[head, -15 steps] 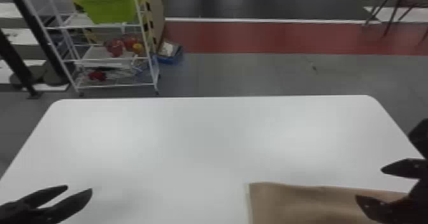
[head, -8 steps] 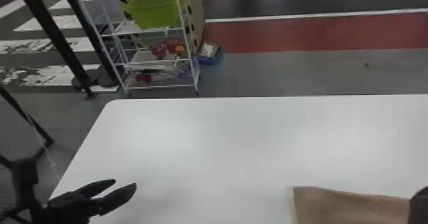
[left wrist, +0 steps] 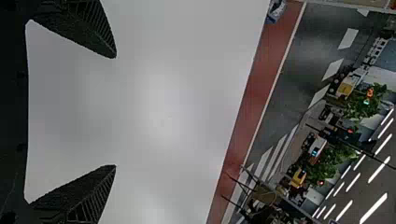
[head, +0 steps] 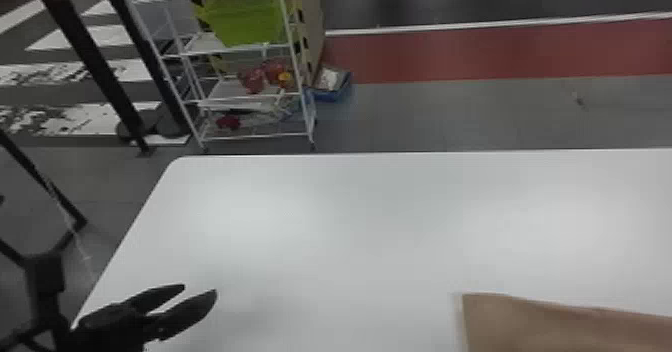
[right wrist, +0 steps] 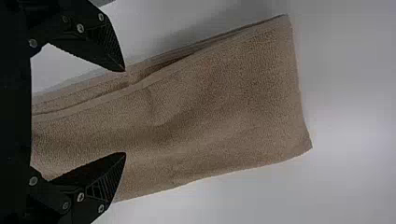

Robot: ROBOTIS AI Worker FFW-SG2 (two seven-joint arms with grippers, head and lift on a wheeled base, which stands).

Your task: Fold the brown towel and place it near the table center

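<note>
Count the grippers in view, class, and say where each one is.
2: the left gripper, over the near left part of the white table, and the right gripper, at the brown towel.

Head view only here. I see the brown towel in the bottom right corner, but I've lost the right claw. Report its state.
Observer: The right claw is open, its two fingers well apart in the right wrist view.

Operator: Now tell me how the towel's layers line up.

Observer: Unevenly: along one long side of the towel, the top layer stops short of the under layer, so a strip of the under layer shows.
</note>
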